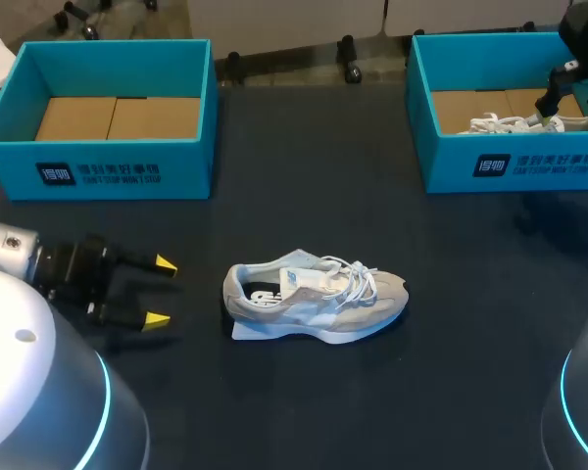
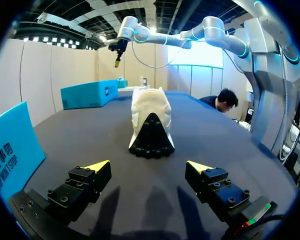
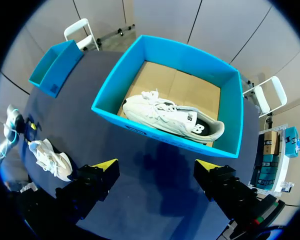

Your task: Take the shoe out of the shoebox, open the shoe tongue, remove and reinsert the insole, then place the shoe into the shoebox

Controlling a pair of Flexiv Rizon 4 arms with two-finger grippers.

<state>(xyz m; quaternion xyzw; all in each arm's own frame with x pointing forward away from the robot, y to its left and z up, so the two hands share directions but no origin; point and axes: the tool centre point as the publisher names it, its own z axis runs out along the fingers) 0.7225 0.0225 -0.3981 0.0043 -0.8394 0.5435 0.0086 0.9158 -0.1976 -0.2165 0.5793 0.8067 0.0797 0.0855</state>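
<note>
- Dark cloth covers the table [image 1: 304, 421], and two blue boxes sit at its far side: the left box [image 1: 98, 166] and the right box [image 1: 529, 166].
- Two shoes can be counted. The table shoe [image 1: 314, 299] lies in the middle of the table. The boxed shoe [image 1: 529, 122] lies inside the right box.
- Two grippers can be counted too, each with two yellow tips.
- The left gripper [image 1: 161, 291] is low over the table near the left side, with its fingers spread wide. The table shoe is ahead of it and apart from it, with its heel turned toward the tips.
- The right gripper [image 3: 157, 164] is high up, and its fingers are spread wide as well. The right box and the boxed shoe are below and ahead of it.
- The left wrist view shows the black heel of the table shoe, which the head view does not show.
- The right wrist view shows the whole boxed shoe, while the head view shows only part of it behind the box wall.
</note>
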